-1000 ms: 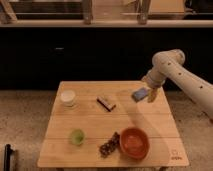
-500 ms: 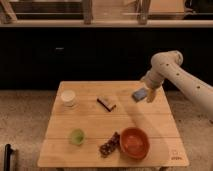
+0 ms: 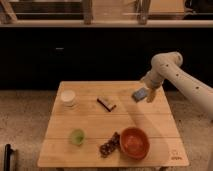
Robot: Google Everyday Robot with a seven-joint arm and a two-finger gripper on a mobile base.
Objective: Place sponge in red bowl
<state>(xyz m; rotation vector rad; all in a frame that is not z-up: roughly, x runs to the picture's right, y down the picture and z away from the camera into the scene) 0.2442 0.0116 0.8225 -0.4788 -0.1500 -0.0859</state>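
Tool (image 3: 148, 95) open above sponge (image 3: 140, 93), aloft over the wooden bench (image 3: 90, 120) at its 2 o'clock edge; red bowl (image 3: 134, 144) sits at 5 o'clock. Speckled floor (image 3: 25, 115) surrounds the bench, with dark cabinets (image 3: 75, 60) at 12 o'clock.

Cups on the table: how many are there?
2. The white cup stands at the table's back left as pictured; the green cup sits front left. None seems hidden. The gripper is open above the sponge at the table's back right.
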